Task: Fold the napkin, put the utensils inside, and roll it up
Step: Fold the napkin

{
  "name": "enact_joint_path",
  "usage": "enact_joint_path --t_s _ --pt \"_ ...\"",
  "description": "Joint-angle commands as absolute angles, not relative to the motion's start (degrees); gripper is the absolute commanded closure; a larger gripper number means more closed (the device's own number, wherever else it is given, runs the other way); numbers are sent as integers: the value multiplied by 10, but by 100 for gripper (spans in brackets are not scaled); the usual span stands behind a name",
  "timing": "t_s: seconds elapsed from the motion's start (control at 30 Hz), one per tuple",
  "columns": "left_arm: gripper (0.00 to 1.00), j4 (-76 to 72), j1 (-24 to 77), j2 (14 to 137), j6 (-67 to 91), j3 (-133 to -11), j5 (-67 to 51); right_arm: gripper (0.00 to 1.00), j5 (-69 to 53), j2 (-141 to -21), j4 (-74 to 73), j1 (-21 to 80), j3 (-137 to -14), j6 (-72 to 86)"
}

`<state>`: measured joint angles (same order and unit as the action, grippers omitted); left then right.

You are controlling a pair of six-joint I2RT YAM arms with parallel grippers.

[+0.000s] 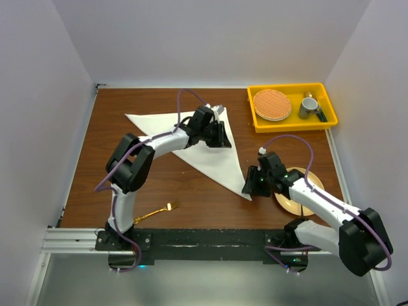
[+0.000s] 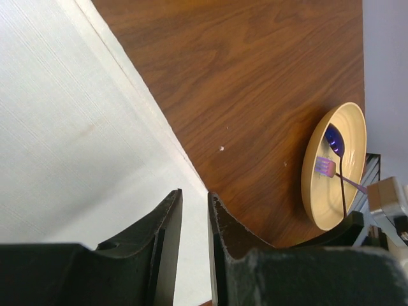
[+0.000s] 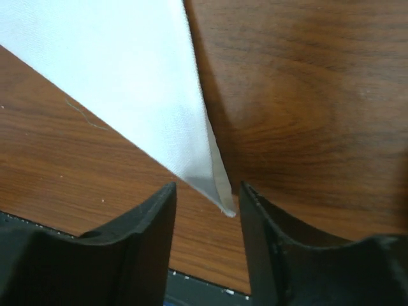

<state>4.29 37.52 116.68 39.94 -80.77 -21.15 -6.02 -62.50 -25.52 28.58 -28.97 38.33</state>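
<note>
I am watching the napkin (image 1: 210,159) lying flat on the table as an off-white triangle (plain, fine weave). Its longest edge is running from a corner well to the left of the left gripper (image 1: 217,135) down to a sharp tip. That tip is sitting between the spread fingers of the right gripper (image 1: 254,185), with a gap on each side. The left gripper is sitting over the napkin's far right corner. Its jaws are nearly pressed together, and I cannot tell whether cloth is caught.

The gold fork (image 1: 156,212) is lying well behind the left gripper, by that arm's base, tines angling toward the right gripper. The left wrist view is showing what the overhead hides: a purple-ended spoon (image 2: 334,139) on the plate (image 2: 354,137). The right wrist view alone is showing the tip's doubled layers.
</note>
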Motion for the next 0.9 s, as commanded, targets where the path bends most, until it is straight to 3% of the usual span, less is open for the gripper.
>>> enact_joint_path --t_s 0.0,0.17,0.27,0.43,0.63,0.87 --pt "73 64 328 1119 379 -848 -192 48 -10 -628 -308 295 -384 346" --pt "73 63 259 1095 378 -825 -197 51 -24 -673 -266 327 -399 348" --pt "74 64 212 1083 374 -806 -181 66 -51 -692 -220 337 -361 373" --pt "75 59 121 1092 369 -797 -185 84 13 -679 -245 336 -328 411" --pt "76 66 33 1130 352 -823 -165 86 25 -661 -225 337 -279 455" --pt "77 84 -44 1188 337 -867 -133 83 6 -663 -232 337 -339 393"
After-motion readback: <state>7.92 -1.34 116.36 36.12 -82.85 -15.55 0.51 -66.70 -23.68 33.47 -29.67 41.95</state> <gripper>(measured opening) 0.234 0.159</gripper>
